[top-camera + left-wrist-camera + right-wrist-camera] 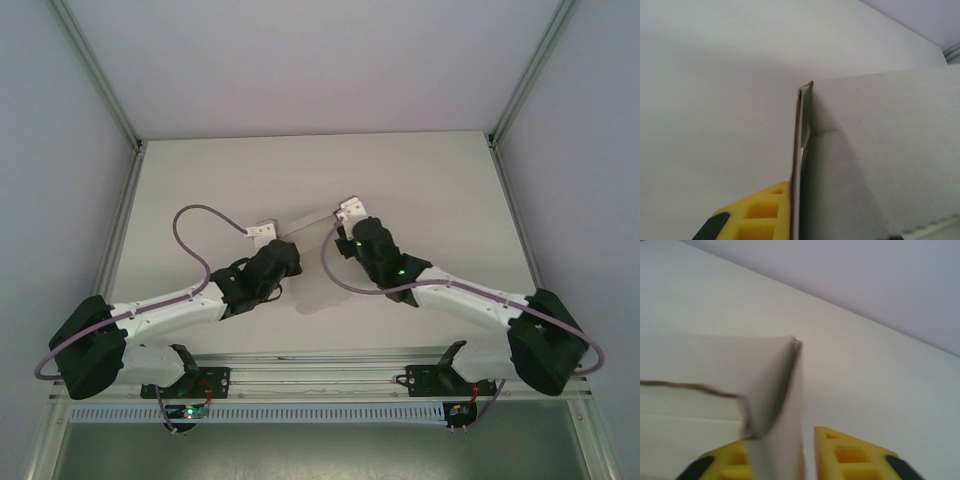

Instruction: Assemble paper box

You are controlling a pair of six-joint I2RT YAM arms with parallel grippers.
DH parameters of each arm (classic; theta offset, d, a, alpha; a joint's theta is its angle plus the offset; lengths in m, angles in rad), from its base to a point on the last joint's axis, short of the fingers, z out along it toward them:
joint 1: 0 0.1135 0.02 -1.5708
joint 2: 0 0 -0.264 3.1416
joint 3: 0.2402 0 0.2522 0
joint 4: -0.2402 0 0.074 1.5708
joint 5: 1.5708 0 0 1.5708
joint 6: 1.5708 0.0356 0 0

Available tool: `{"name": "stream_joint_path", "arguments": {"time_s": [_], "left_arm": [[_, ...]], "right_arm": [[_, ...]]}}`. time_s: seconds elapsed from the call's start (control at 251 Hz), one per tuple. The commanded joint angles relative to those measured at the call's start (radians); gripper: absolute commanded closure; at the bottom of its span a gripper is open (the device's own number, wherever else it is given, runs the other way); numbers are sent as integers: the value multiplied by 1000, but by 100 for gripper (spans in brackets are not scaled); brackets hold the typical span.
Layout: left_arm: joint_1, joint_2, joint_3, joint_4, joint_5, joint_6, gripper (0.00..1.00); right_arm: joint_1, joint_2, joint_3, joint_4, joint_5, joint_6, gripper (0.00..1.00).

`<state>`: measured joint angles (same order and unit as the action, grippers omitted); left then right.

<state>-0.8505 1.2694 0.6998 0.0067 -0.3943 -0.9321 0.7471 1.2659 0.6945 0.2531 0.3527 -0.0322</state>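
Left fingers (760, 214) against paper box (300, 228) edge; long axis left-right, card upright.

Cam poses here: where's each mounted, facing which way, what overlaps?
Top external: above and behind the bases, looking down at the table; left arm, right arm, left gripper, right gripper, paper box between.
Left wrist: on the left arm, facing forward along the box edge; one yellow finger shows.
Right wrist: on the right arm, facing a box flap; two yellow fingers show.
Shared: all see the paper box and table.
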Motion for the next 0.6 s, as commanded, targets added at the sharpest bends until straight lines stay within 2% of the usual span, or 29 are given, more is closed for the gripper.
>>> {"name": "stream_joint_path", "arguments": {"time_s": [0.0, 0.052, 0.132, 0.343, 0.479, 0.595], "left_arm": [[15, -41, -29, -108, -140, -46, 100], [16, -35, -24, -103, -139, -44, 100], [15, -28, -18, -107, -138, -42, 100], [17, -30, -20, -114, -146, -41, 100], [17, -31, -22, -106, -141, -30, 100], [16, -25, -18, -89, -125, -13, 100]], "right_arm": [[-100, -71, -58, -30, -58, -18, 70], [-100, -98, -67, -42, -152, -23, 62], [-98, -139, -80, -60, -271, -29, 57], [-97, -249, -135, -63, -358, -43, 41], [-97, -281, -142, -75, -361, -49, 43], [-95, -248, -115, -87, -359, -58, 44]]}}
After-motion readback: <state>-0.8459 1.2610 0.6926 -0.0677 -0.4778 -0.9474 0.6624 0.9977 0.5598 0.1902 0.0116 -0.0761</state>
